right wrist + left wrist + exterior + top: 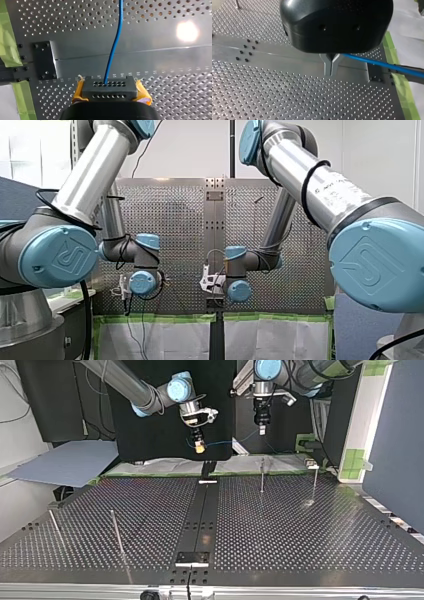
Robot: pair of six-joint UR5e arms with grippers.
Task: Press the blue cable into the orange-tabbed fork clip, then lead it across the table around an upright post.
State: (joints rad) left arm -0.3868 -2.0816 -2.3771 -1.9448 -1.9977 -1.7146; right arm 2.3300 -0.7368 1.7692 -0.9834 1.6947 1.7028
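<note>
In the top view the right gripper [199,448], with yellow pads, was pinching the cable [113,50] in the air above the far edge of the table [300,530], at about 12 o'clock. From there the cable ran toward 2 o'clock to the left gripper [261,431], whose metal fingers [327,66] were pressed together on it. A post [262,475] stood at 6 o'clock from this gripper.

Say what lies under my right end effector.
Visible: perforated table and a black bolted plate, with the blue cable running from its grip over them. The right end effector itself hides the spot directly beneath.
</note>
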